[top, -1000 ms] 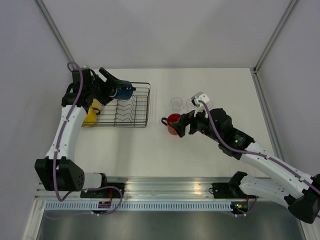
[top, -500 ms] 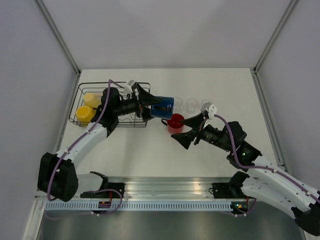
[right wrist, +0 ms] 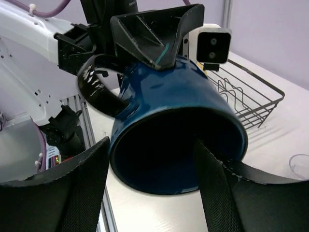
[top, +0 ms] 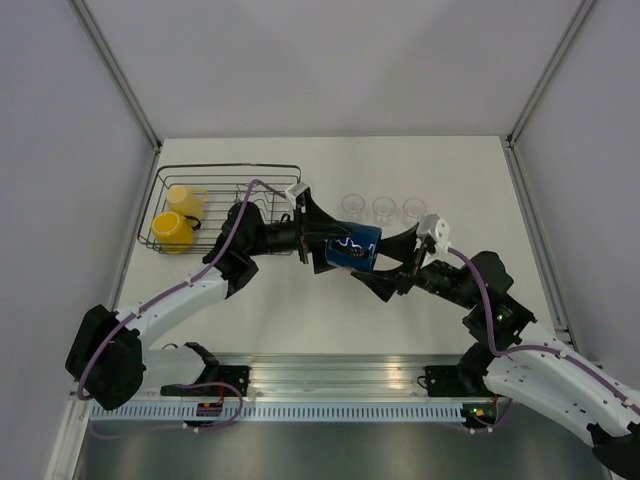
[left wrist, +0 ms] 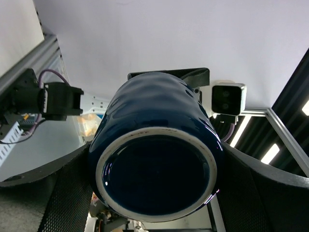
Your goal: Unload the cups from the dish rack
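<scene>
Blue mug [top: 352,250] has left the rack side and now hangs sideways at mid-table.
Glossy glaze. The right gripper [top: 388,268] has come up, jaws apart, with one black finger inside the mouth. The left gripper [top: 330,240] stays clamped on the body. Beyond are three clear tumblers [top: 383,207]. Two yellow mugs [top: 173,232] sit in the black wire dish rack [top: 225,167].

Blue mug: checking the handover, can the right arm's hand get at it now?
Probably yes. The glossy dark blue ceramic mug is held up in the left hand, its mouth turned toward the right hand, with one finger inside the rim, the other outside. Nothing stands between them.
</scene>
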Tool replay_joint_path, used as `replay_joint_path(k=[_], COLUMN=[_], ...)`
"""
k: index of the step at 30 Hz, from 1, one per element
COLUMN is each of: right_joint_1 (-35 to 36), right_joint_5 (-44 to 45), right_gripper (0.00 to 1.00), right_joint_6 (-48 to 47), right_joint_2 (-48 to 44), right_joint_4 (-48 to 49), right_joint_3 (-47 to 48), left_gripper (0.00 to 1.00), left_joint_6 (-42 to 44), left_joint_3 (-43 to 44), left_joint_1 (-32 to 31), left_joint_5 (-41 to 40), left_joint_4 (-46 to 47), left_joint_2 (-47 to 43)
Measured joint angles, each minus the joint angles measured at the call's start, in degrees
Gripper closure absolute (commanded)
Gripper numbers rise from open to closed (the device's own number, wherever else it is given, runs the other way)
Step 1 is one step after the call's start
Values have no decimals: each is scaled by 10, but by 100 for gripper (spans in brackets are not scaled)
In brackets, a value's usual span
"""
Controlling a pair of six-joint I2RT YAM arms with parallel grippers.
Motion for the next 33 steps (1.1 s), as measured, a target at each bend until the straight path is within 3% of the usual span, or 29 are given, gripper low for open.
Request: replay_joint_path(k=[1,2,4,6,10,15,16,18,19,22,33], right_joint_1=[0,0,2,4,2,0,-1,-1,-1,0,0], right_joint_5=[-7,-15,-40,-63,-85,-90,-90,-91,-89,-86,-32], right_gripper=[34,46,63,69,100,100,100,100,99,100,99], right_joint_6=[-4,-7,-12,-12,-17,-17,-17,-17,-17,-16,-23], right_joint_2=[4,10,19,25,18,-2,-3,-5,-5,-10,-34], right_joint_4=[5,9,16,24,44,54,54,53,53,53,17], right_joint_3=[0,0,1,1,-2,-10,-10,-10,-10,-12,-16], left_gripper=[98,98,98,98,98,96,81,62,38,1,0], left_joint_6=[-5,-12,-22,-33,-59,-70,-71,-71,-71,-71,-42], left_joint_3=[-3,-7,-12,-19,-25,-26,-26,-26,-26,-26,-25], left_joint_1=[-11,-23,-38,-45,-52,-64,-64,-65,-65,-67,-70], left_joint_5=[-6,-13,-32,-47,-63,-68,-68,-68,-68,-70,-98], left_joint_4=[2,7,13,23,43,59,61,61,60,56,-9], left_joint_2=[-2,-2,-2,-2,-1,-1,-1,-1,-2,-4,-37])
